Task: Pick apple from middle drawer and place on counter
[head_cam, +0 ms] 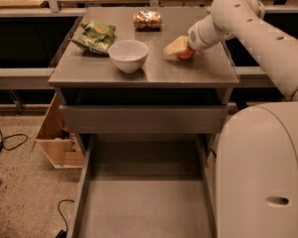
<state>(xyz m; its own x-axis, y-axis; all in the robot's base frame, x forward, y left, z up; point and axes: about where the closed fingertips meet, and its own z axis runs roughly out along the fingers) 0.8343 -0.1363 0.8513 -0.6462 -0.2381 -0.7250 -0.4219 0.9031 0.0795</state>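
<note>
The placing step looks nearly finished from where I stand. The hand (pixel 179 47) is down at the right side of the grey tabletop (pixel 159 76), with the apple (pixel 187 54) tucked right under it, on the surface or just above it. The hand is open and has let go of the fruit. The middle drawer (pixel 144 207) stands pulled out with a bare floor. I'd say the next move is a straight lift away, keeping clear of the white bowl (pixel 128 55) nearby.
</note>
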